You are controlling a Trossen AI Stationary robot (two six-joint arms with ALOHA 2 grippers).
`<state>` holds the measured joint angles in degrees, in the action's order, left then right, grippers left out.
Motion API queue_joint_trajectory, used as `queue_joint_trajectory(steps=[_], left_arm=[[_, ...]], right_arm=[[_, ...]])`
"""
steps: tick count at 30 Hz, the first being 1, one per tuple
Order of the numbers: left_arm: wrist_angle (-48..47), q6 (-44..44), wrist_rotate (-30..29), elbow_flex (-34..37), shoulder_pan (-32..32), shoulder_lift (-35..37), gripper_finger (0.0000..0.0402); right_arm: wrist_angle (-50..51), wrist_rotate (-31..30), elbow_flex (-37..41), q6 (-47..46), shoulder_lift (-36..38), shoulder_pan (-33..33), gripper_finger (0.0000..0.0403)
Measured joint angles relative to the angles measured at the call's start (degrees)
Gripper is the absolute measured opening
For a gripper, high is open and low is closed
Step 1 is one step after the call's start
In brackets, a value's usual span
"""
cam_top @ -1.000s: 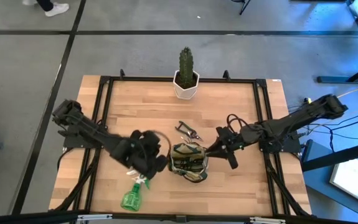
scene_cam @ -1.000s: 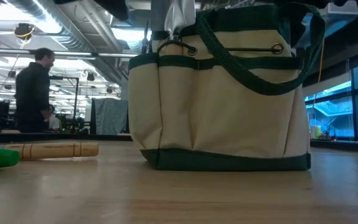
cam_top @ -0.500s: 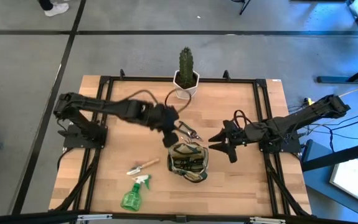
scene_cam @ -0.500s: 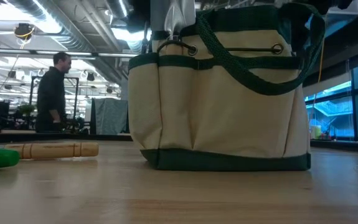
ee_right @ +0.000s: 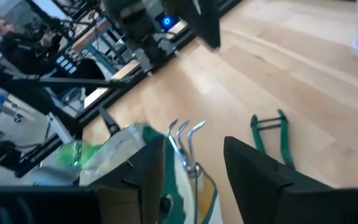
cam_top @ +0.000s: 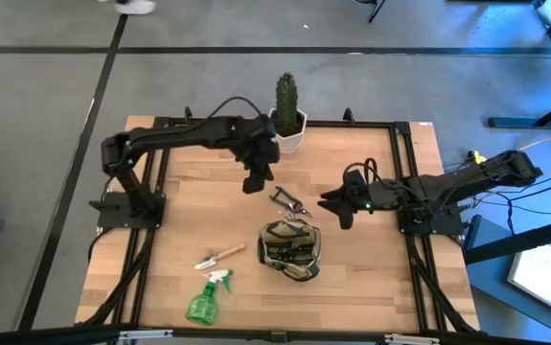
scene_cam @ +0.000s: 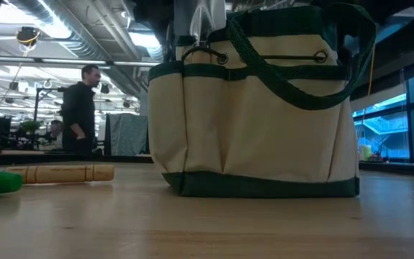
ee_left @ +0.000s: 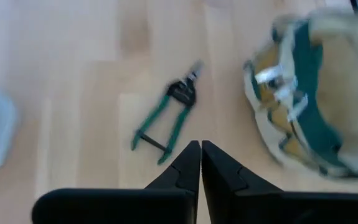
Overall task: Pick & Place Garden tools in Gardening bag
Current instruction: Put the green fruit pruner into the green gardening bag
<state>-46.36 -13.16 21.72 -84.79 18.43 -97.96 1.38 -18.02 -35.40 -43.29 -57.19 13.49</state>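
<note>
The olive and tan gardening bag (cam_top: 289,249) stands on its base at the table's middle, with a metal fork (ee_right: 185,134) sticking out of it. Green-handled pruning shears (cam_top: 290,201) lie flat just beyond the bag. A wooden-handled trowel (cam_top: 220,256) and a green spray bottle (cam_top: 203,302) lie to the bag's near left. My left gripper (cam_top: 253,185) hangs shut over the far half of the table, left of the shears (ee_left: 166,118). My right gripper (cam_top: 334,206) hovers open to the right of the shears, pointing toward the bag, with nothing between its fingers (ee_right: 253,168).
A green cactus in a white pot (cam_top: 287,115) stands at the far edge, close behind my left gripper. Bare wood lies to the right of the bag and along the far right. In the low view a person (scene_cam: 81,108) stands in the room beyond the table.
My left gripper has swung from beside the bag's near left, over the trowel, up across the table toward the far edge and the cactus, turning about as it went. My right gripper has drawn a little away from the bag toward the far edge. The tools and the bag have stayed put.
</note>
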Motion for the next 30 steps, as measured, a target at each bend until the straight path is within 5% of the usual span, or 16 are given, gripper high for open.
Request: queue_joint_trajectory(steps=[9, 17, 30], left_arm=[[1.97, -16.56, -1.32, 0.0, -2.83, -8.24, 0.0087], [12.04, -19.16, -4.04, 0.0, -5.06, -12.56, 0.0155], [13.7, -20.4, -4.25, 0.02, -3.53, -18.5, 0.0176]], right_arm=[[-0.24, -0.39, 0.0, 0.44, 0.0, -1.43, 0.0167], [0.64, -0.46, 0.0, 0.26, -0.02, -1.44, 0.0167], [2.13, -1.47, 0.0, -2.38, -0.04, -1.44, 0.0167]])
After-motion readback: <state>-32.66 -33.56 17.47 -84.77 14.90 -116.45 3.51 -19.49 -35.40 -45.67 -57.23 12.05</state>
